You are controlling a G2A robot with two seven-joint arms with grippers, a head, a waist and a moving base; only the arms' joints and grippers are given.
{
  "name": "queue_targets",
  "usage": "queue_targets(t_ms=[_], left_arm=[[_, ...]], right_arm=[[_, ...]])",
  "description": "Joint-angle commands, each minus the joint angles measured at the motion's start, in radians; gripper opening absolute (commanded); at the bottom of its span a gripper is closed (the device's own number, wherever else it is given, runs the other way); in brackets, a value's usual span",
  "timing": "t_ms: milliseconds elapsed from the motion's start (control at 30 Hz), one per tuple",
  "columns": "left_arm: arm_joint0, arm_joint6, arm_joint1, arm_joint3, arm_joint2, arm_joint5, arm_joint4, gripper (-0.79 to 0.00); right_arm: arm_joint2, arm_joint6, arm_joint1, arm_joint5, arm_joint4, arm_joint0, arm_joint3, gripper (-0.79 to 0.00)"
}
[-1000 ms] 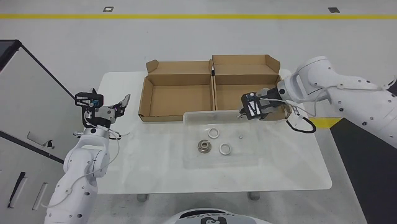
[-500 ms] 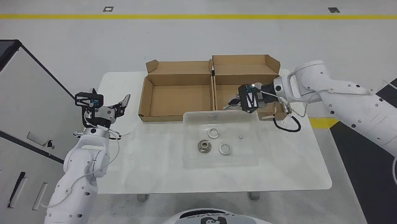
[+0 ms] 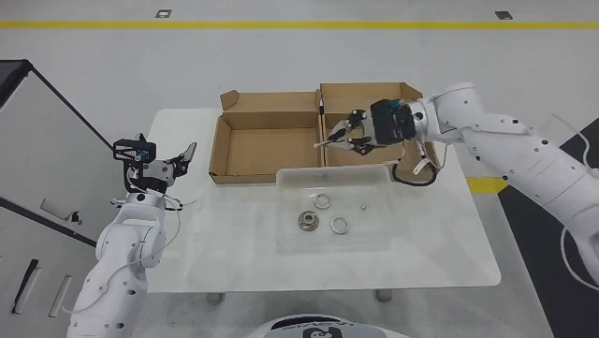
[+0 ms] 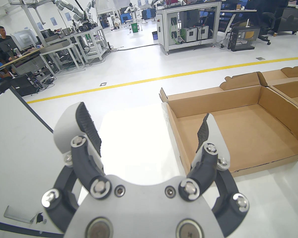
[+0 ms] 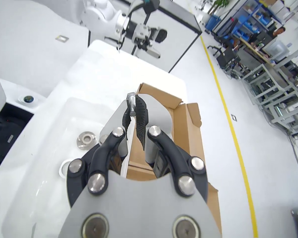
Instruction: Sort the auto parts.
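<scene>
Bolt (image 5: pixel 130 106) is in hand but not yet boxed, so we judge the sorting barely begun.

Top view: right tool (image 3: pixel 339 139) hangs over the wall shared by left box (image 3: pixel 265 151) and right box (image 3: pixel 370 113), aimed to the robot's left. Both box floors look bare where visible. Clear tray (image 3: pixel 374 240) on the surface holds a ring (image 3: pixel 321 200), a flanged hub (image 3: pixel 305 218), a white ring (image 3: pixel 339 226) & a tiny piece (image 3: pixel 363 203), so approx. four parts are left. Left tool (image 3: pixel 178 162) sits well apart, at the surface's left edge.

Left wrist view: left tool is spread wide w/ nothing between its pads. The left box is bare inside.

Right wrist view: right tool is pinched tight on the bolt's shank. The bolt's long axis runs along the fingers, head poking past the tips, shank end back toward the wrist. W/ the tool aimed sideways, we reckon the bolt lies roughly level, head toward the left box.
</scene>
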Motion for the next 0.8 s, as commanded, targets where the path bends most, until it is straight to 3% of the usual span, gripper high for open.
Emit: queue_targets(t_ms=[0,200,767], left_arm=[[0.000,0.000,0.000,0.000,0.000,0.000,0.000,0.000],[0.000,0.000,0.000,0.000,0.000,0.000,0.000,0.000],[0.000,0.000,0.000,0.000,0.000,0.000,0.000,0.000]], right_arm=[[0.012,-0.099,-0.006,-0.023,-0.019,-0.010,0.019,-0.785],[0.045,-0.197,-0.010,-0.005,-0.002,-0.047,-0.008,-0.785],[0.244,-0.156,0.021,-0.046,0.248,-0.207,-0.213,-0.785]])
